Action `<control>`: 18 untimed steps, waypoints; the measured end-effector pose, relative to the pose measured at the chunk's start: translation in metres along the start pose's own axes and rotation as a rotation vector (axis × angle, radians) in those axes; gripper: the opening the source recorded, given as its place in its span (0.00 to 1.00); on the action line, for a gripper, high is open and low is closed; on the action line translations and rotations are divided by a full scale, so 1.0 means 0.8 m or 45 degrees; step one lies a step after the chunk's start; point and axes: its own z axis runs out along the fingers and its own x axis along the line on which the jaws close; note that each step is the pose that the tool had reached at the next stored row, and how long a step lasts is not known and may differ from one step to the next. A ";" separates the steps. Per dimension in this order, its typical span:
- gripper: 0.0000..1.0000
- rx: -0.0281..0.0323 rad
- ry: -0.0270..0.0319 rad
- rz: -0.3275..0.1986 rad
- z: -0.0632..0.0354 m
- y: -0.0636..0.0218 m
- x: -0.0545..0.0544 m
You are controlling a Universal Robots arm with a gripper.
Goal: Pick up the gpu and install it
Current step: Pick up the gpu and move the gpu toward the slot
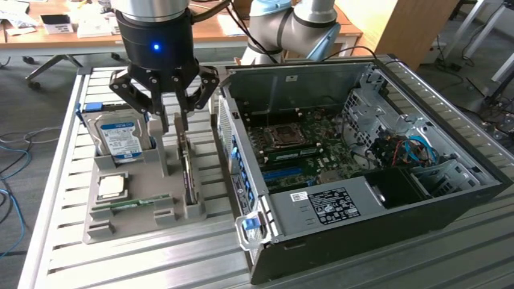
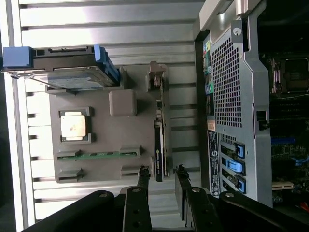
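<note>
End effector hangs with fingers apart, clamped on nothing, over the near-case edge of the grey tray on the counter, where the gpu stands on edge in its slot beside the open computer case.

The gripper is showing black all over, with a small blue light glowing on its body. The gpu is presenting a dark, brownish face. The hard drive is gleaming silver and wearing a blue-and-white label, with blue plastic at its ends. The holder is looking plain grey, the memory stick green and the processor pale silver. The computer case is showing black outside and grey within, its rear panel dotted with a fine perforated grid and its blue tabs standing out. The table is shining silver in parallel ribbed stripes.
</note>
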 end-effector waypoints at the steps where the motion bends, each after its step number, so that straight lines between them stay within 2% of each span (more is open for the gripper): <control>1: 0.36 -0.0001 0.0000 0.000 0.000 0.000 0.000; 18: 0.36 -0.0004 -0.0004 0.000 0.005 0.000 0.000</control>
